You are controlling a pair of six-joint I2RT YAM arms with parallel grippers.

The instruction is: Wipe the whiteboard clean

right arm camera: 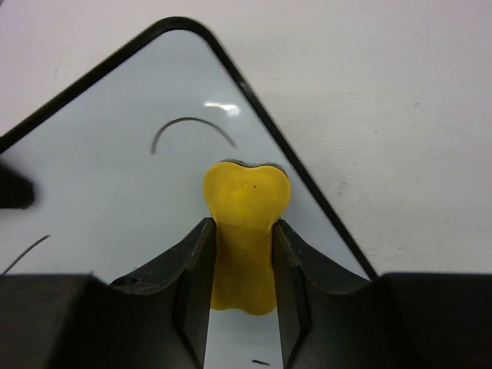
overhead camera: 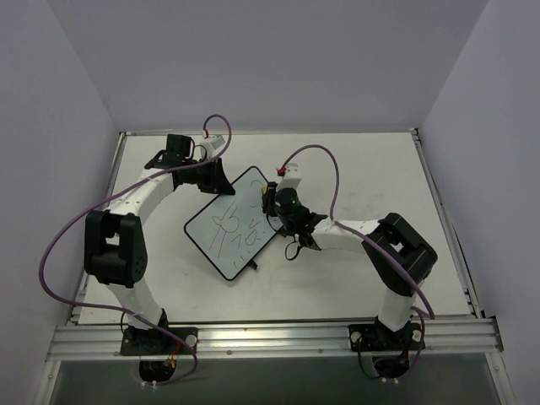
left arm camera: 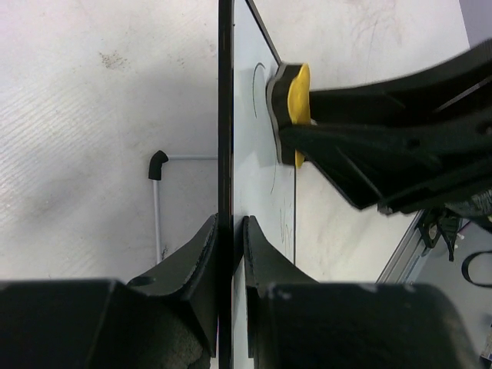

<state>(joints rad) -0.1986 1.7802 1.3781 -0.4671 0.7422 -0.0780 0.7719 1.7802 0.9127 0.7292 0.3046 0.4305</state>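
Observation:
The whiteboard (overhead camera: pixel 229 224) lies tilted in the middle of the table, with dark scribbles on its lower half. My left gripper (overhead camera: pixel 221 179) is shut on its far edge; in the left wrist view the board's black frame (left arm camera: pixel 224 115) runs edge-on between the jaws. My right gripper (overhead camera: pixel 272 199) is shut on the yellow eraser (right arm camera: pixel 244 231) and presses it on the board near the far right corner. The eraser also shows in the left wrist view (left arm camera: pixel 298 100). A curved stroke (right arm camera: pixel 192 127) remains just beyond the eraser.
A white rod with a black tip (left arm camera: pixel 157 201) lies on the table under the board, one of its feet. Metal rails edge the table (overhead camera: pixel 278 336). Purple cables (overhead camera: pixel 63 245) loop from both arms.

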